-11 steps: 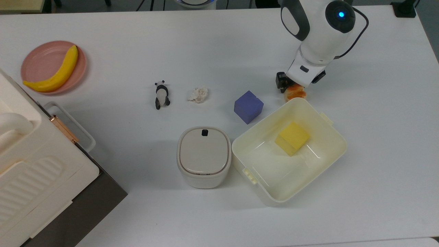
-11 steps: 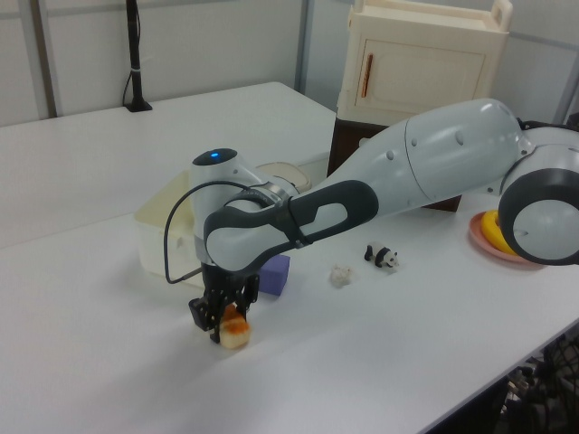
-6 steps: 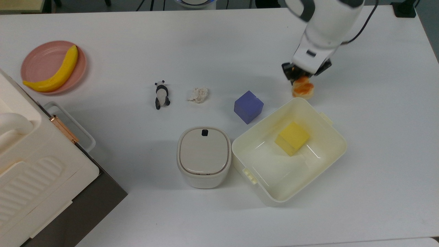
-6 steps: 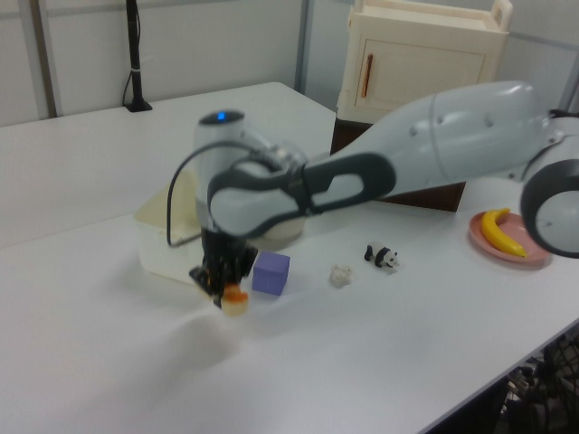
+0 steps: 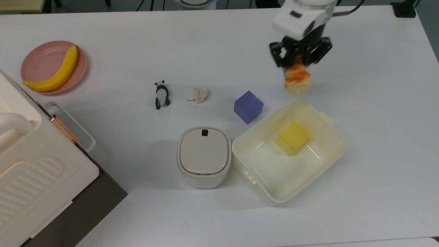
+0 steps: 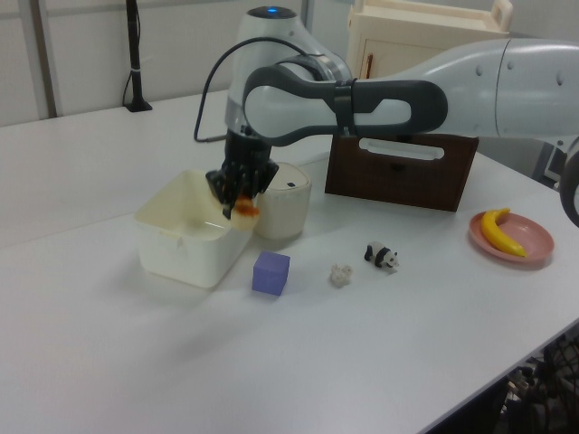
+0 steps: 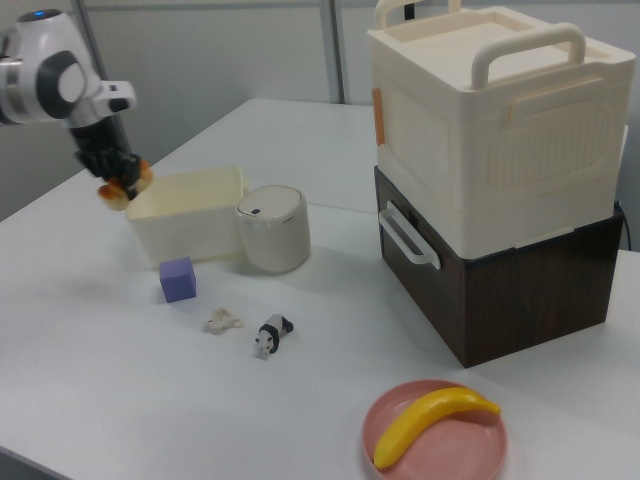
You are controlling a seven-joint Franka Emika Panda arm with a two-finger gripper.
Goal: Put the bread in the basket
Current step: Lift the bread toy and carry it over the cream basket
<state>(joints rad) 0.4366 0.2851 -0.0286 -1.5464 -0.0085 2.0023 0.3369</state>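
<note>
Orange-brown bread (image 5: 297, 80) hangs pinched in the fingers (image 5: 300, 56), lifted high to clear the basket (image 5: 334, 151) wall; release comes next.

Your hand (image 5: 297, 65) has lifted the bread (image 5: 297, 81) off the table (image 5: 137, 51), where it sat a second ago. It now hangs in the air, raised beside the basket (image 5: 329, 161).
</note>
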